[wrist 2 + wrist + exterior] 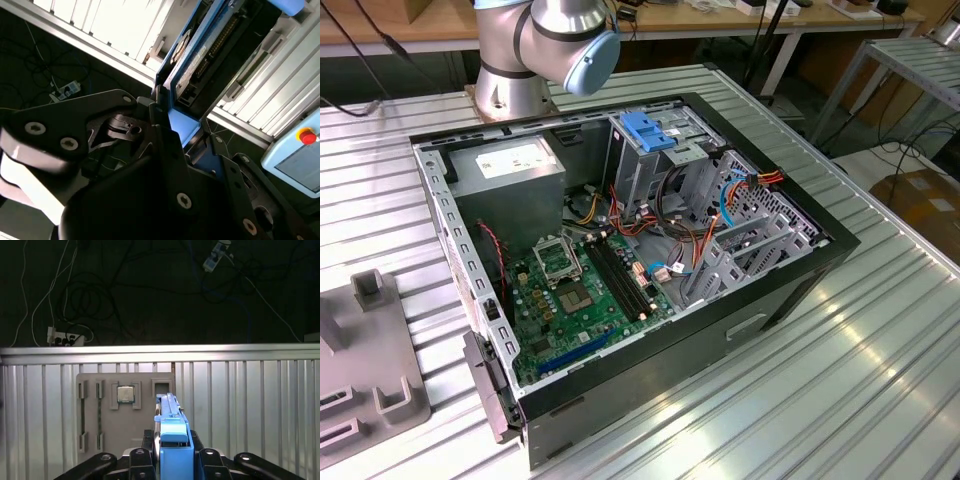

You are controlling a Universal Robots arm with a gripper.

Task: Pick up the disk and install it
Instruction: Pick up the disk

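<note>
Blue-edged disk (172,430) sits edge-on, clamped in the tool (173,454).

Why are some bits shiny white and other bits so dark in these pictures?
In the exterior view, light glares in white patches off the ridged metal table. In the first wrist view, the space beyond the table is almost black, yet the disk in the claw is well lit. In the second wrist view, the table slats wash out white and the claw looks dark.

gripper (176,125); fingers clamped on disk (199,57); slatted table (112,25) behind
</note>
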